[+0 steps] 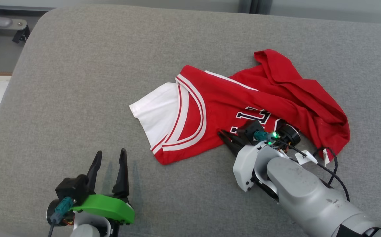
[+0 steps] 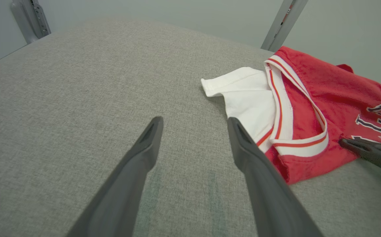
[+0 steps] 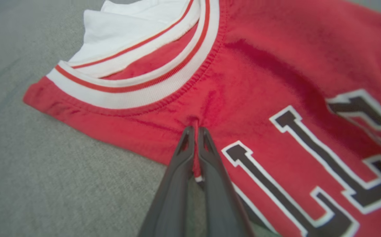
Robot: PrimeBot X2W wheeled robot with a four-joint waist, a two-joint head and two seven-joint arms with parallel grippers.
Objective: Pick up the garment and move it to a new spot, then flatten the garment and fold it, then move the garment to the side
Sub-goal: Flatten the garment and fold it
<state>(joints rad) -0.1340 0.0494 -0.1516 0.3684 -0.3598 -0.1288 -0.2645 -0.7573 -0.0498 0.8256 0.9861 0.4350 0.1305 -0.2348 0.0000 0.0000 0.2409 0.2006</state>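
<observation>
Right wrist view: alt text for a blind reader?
The right claw is shut on a fold of the red garment near its edge, just left of black-and-white block lettering. Its striped trim and white sleeve lie toward the upper left, on a grey surface.

Grey forearm (image 1: 295,184), green wrist cover (image 1: 105,205), dark tapering jaws.

A grey woven padded surface (image 1: 78,82) with rounded corners is lit evenly. A pale wall (image 2: 177,10) and a metal post (image 2: 283,23) are seen behind it.

Bright, even light; garment (image 3: 276,59) slightly blurred close up.
</observation>
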